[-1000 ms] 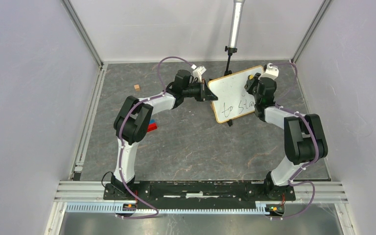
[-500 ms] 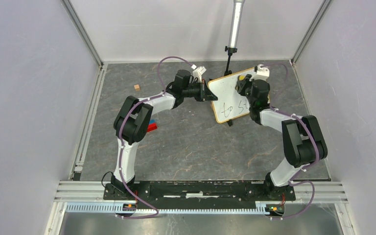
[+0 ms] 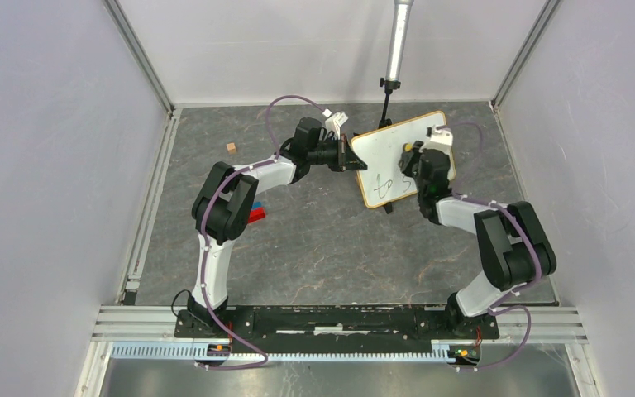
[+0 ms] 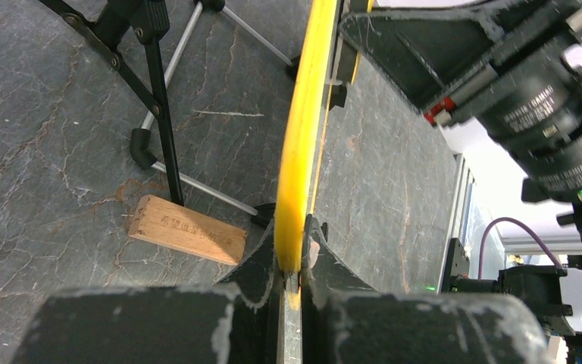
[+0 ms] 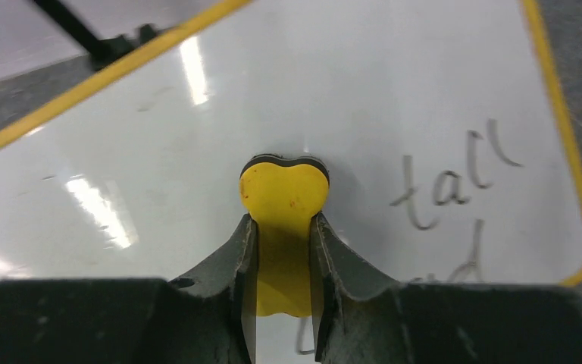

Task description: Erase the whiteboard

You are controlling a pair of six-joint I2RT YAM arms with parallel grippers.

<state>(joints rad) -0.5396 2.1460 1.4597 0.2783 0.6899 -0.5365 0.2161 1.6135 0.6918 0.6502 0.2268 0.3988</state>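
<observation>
The whiteboard point(image 3: 383, 153), framed in yellow wood, stands tilted at the back of the table. Dark handwriting point(image 3: 386, 184) shows on its lower part. My left gripper point(image 3: 353, 157) is shut on the board's left edge; in the left wrist view the yellow frame point(image 4: 303, 136) sits edge-on between the left gripper's point(image 4: 292, 250) jaws. My right gripper point(image 3: 412, 157) is shut on a yellow eraser point(image 5: 283, 193) and presses it against the white surface point(image 5: 348, 91). In the right wrist view the right gripper point(image 5: 283, 227) is left of the written letters point(image 5: 455, 182).
A black tripod with a grey pole point(image 3: 391, 87) stands just behind the board; its legs point(image 4: 159, 98) and a wooden block point(image 4: 187, 229) show in the left wrist view. A small wooden cube point(image 3: 231, 147) and red and blue blocks point(image 3: 256, 213) lie on the left.
My right gripper has slid the eraser left and down across the board from its upper right edge. The letters after "to" are now partly hidden by the gripper. The left arm has not moved.
</observation>
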